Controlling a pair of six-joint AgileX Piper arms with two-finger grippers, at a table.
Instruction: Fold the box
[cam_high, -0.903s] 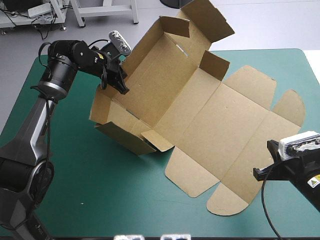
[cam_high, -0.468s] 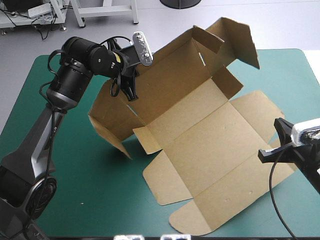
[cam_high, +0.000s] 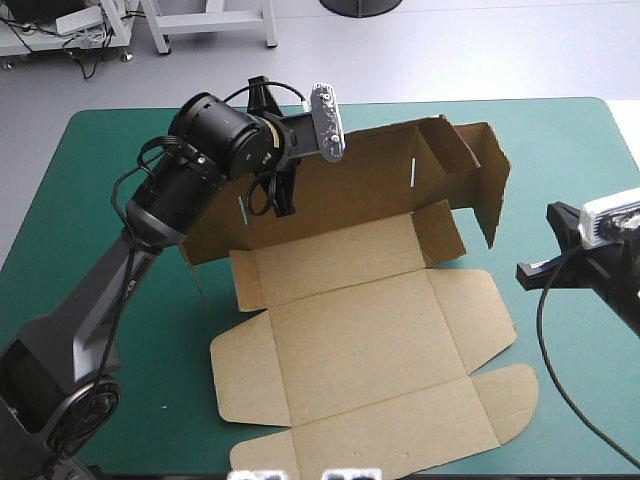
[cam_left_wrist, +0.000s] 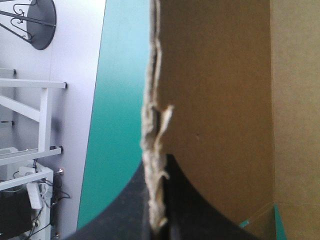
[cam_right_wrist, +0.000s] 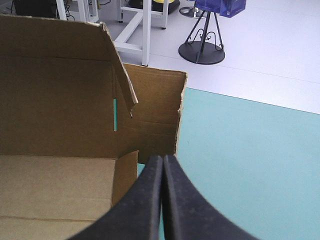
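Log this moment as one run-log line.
box: back wall upright, front panels flat | left hand: shut on box wall | right hand: shut, empty, beside box

Brown box (cam_high: 370, 330) — teal-green cover (cam_high: 580, 160)

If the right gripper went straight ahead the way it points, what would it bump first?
Probably the box, its upright end wall just ahead of the shut right gripper; it might only graze the wall's edge.

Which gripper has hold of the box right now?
The left gripper: it pinches the top edge of the raised back wall of the box. The right gripper is shut on nothing, apart from the board's right end.
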